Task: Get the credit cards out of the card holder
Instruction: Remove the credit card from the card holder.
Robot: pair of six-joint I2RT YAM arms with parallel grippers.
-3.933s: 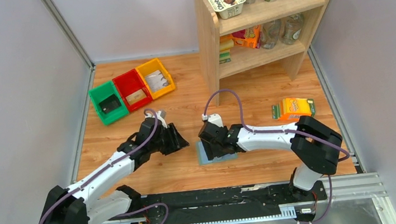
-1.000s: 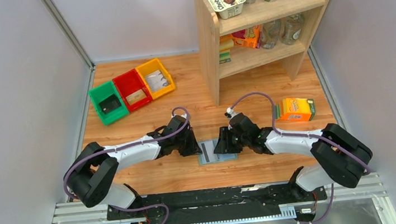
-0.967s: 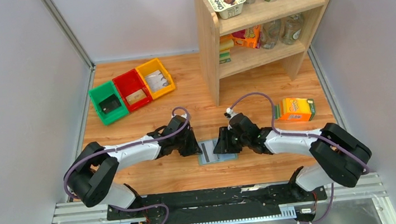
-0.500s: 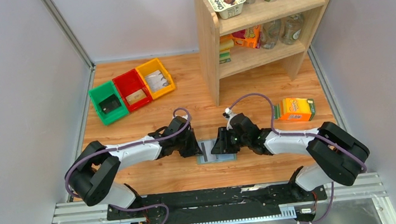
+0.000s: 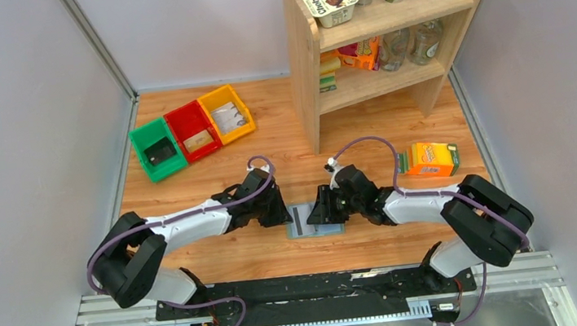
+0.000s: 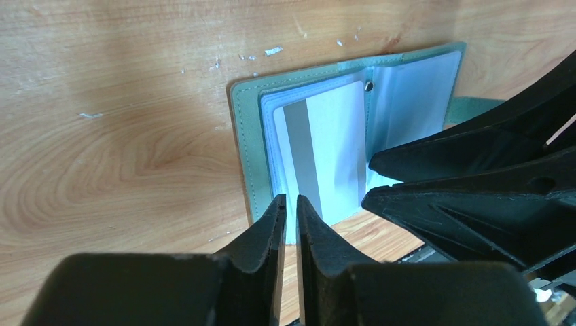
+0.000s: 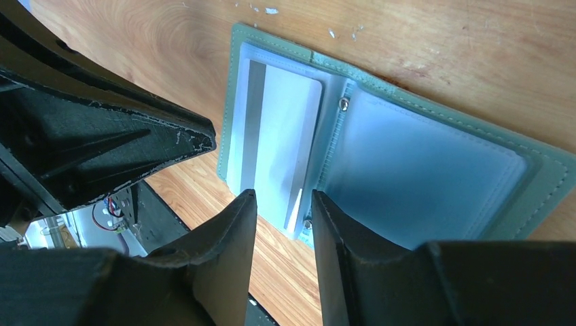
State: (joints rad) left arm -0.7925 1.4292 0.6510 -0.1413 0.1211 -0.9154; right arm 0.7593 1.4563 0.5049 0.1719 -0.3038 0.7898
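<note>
The card holder (image 6: 243, 136) is laid open on the bench (image 5: 267, 145). The right hand (image 7: 284, 204) is held spread at its spine; whether the card (image 6: 333, 136) is pinched by the narrowed left hand (image 6: 291, 207) cannot be told.

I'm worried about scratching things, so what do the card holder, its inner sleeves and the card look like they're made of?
Card holder: likely faux leather, matte grey-green, stitched edge.
Sleeves: seemingly clear soft plastic, glossy, slightly wrinkled.
Card: probably rigid plastic, pale and smooth, with a grey stripe.
</note>
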